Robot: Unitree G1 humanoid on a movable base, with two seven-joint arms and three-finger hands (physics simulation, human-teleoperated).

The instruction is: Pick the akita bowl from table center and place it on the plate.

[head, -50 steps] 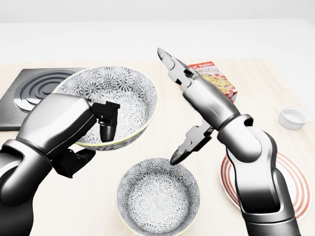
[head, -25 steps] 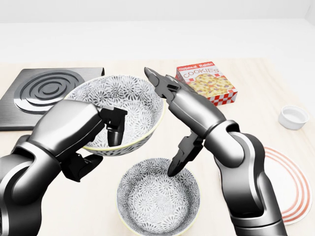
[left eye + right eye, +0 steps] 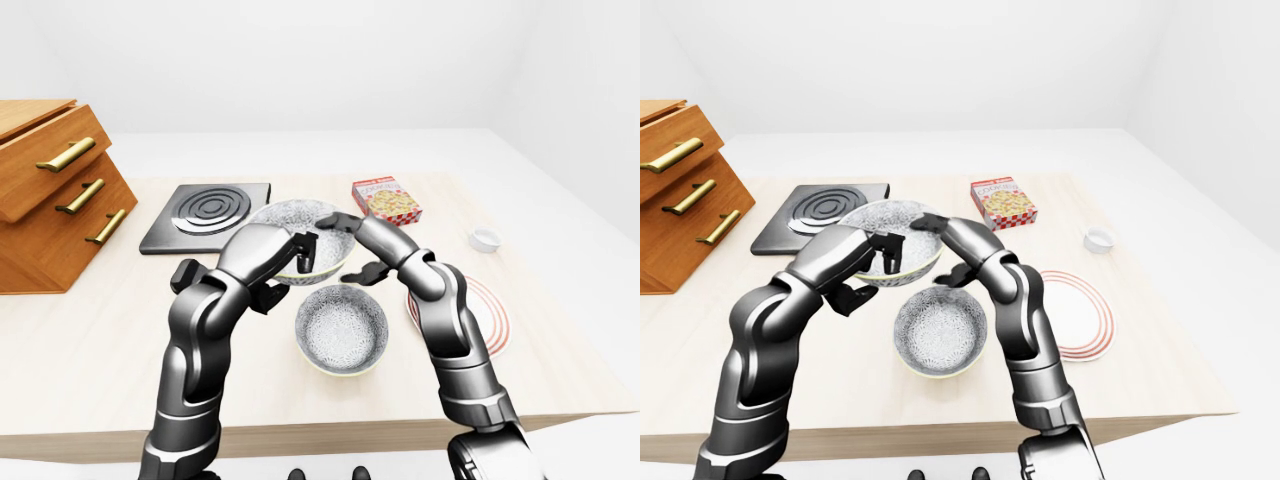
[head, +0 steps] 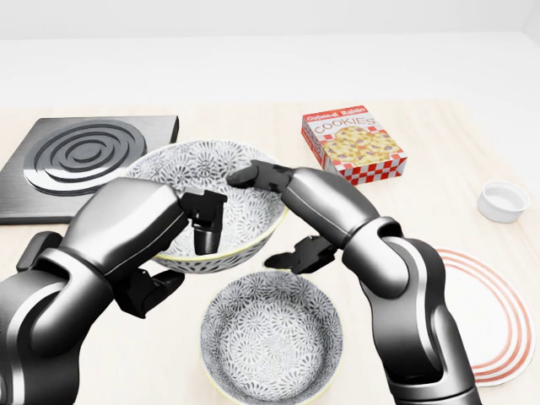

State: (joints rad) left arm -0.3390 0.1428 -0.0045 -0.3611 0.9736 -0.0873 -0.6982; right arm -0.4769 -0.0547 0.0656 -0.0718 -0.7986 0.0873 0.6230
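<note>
Right hand [image 4: 305, 205] has swung in to the akita bowl [image 4: 250, 211].
Left fingers [image 4: 205, 224] pinch its rim, holding it above a second bowl [image 4: 272, 339] on the desk [image 4: 439, 169]; right fingers [image 4: 253, 176] spread wide around its edge.

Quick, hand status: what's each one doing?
Left hand: closed on the bigger bowl, gripping its rim.
Right hand: open, fingers straddling that bowl's opposite rim.
</note>
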